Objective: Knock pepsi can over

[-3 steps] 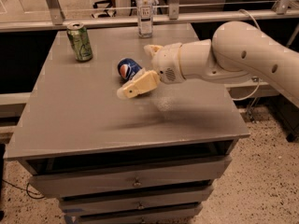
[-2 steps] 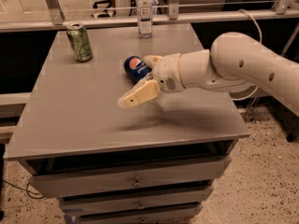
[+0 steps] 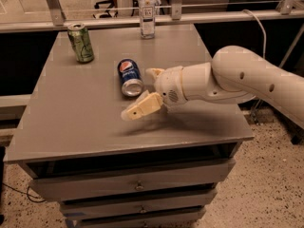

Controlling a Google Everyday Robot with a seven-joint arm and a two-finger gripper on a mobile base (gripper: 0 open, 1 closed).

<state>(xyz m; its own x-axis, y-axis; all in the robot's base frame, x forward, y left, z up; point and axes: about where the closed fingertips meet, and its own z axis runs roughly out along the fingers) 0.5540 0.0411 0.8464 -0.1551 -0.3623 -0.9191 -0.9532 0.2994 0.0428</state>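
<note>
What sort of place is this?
Probably a lab or office test area, not a home. A grey drawer cabinet stands on a speckled floor, with a metal rail behind. The robot's gripper, open, hangs beside the pepsi can, which lies on its side.

The single view looks down from high in front of the counter point(image 3: 71, 127), facing its far railing point(image 3: 213, 17), close enough that the top fills most of the frame (drawers point(image 3: 137, 186) show below). The gripper point(image 3: 139, 93) hangs mid-frame, just beside the lying pepsi can point(image 3: 128, 75).
</note>
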